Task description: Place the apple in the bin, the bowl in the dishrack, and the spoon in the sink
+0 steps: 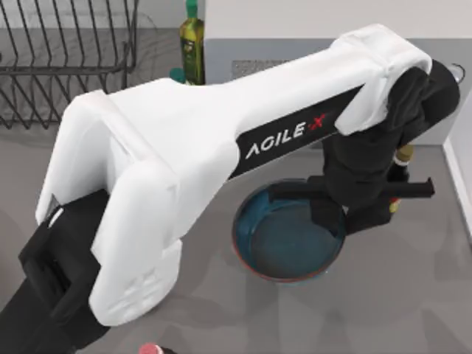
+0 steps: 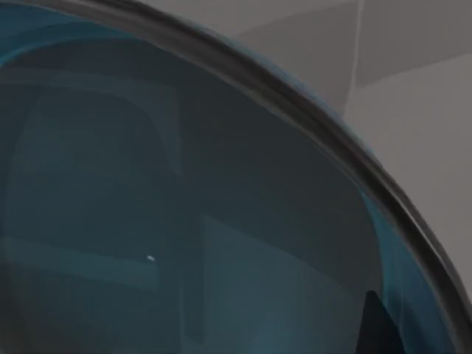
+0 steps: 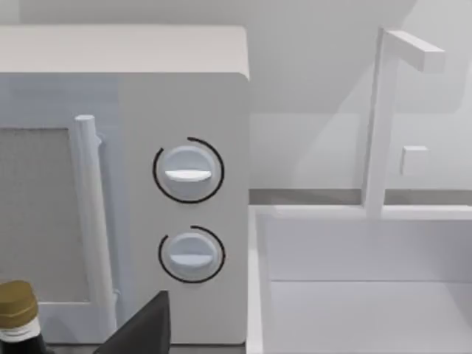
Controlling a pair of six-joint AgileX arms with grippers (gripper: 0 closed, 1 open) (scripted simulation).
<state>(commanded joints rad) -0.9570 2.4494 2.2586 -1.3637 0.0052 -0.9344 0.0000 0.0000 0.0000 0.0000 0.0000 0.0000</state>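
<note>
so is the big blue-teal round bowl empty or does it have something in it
Empty as far as visible: the bowl shows bare teal interior, though the left gripper hides part.

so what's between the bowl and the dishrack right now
In the top view my left arm's white body stretches across the counter between the bowl and the dishrack, ending with the left end effector over the bowl.

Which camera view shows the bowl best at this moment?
The top view: the bowl shows nearly whole on the grey table, with the left gripper above its far rim. The left wrist view gives a close look at part of its blue inside and curved rim.
</note>
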